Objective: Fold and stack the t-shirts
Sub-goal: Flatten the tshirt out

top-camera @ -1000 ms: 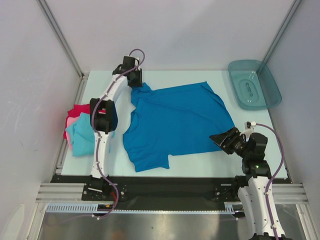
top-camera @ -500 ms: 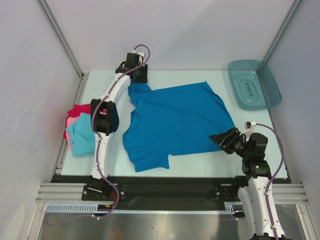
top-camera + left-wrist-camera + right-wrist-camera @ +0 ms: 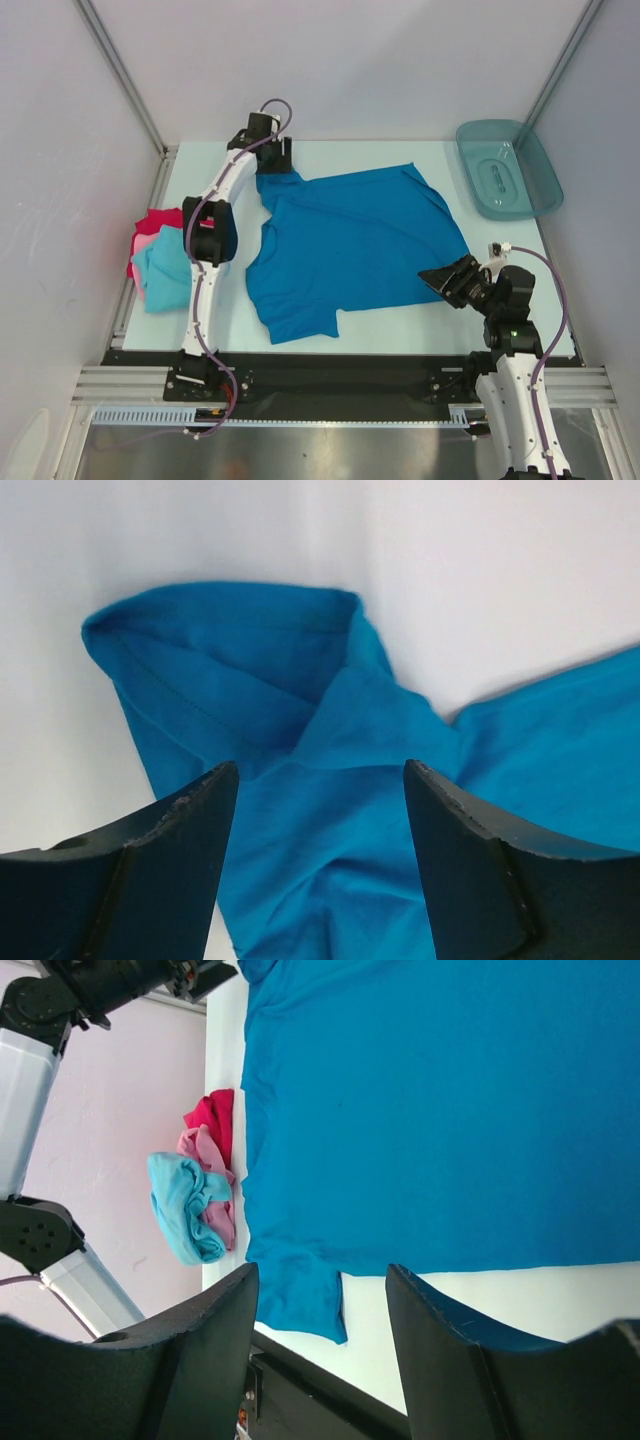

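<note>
The medium blue t-shirt (image 3: 350, 245) lies spread flat on the table; its far-left sleeve is bunched under my left gripper (image 3: 278, 168). In the left wrist view that folded sleeve (image 3: 300, 750) lies between and beyond the open, empty jaws of the left gripper (image 3: 320, 810). My right gripper (image 3: 442, 277) is open and empty at the shirt's right edge; in its wrist view (image 3: 322, 1290) the blue shirt (image 3: 440, 1120) fills much of the frame. The light turquoise (image 3: 160, 270), pink (image 3: 143, 243) and red (image 3: 158, 220) t-shirts lie heaped at the table's left edge, also seen in the right wrist view (image 3: 185, 1205).
A teal translucent plastic tray (image 3: 507, 168) stands at the back right corner. Grey walls with metal frame posts close in the table on three sides. The black table edge and rail (image 3: 340, 365) run along the front.
My left gripper lifted and shifted slightly right half a second ago, then came back left over the shirt's far-left sleeve. The right arm and the shirts have not moved.
</note>
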Motion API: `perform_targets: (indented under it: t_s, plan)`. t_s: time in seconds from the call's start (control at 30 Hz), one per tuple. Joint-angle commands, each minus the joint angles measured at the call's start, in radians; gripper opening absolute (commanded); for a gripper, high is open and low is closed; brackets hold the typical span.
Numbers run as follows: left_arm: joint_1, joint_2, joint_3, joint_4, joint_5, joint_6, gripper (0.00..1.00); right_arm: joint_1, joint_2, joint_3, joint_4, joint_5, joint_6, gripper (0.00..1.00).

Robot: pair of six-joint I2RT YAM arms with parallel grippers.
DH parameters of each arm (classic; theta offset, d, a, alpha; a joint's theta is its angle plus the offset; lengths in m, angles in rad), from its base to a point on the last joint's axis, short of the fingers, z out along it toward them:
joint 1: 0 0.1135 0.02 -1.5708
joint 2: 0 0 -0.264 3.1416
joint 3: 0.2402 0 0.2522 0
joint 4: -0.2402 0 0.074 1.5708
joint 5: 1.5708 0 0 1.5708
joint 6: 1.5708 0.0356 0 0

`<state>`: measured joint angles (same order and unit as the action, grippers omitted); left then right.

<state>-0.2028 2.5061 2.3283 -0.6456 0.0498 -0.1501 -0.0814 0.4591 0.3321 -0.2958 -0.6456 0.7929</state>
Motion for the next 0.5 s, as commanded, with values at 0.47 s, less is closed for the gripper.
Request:
perform_targets:
  t_s: [0.47]
  plan:
    - [0.025, 0.04, 0.074, -0.019, 0.11, -0.046, 0.7, 0.008, 0.003, 0.041, 0.035, -0.045, 0.011, 0.56]
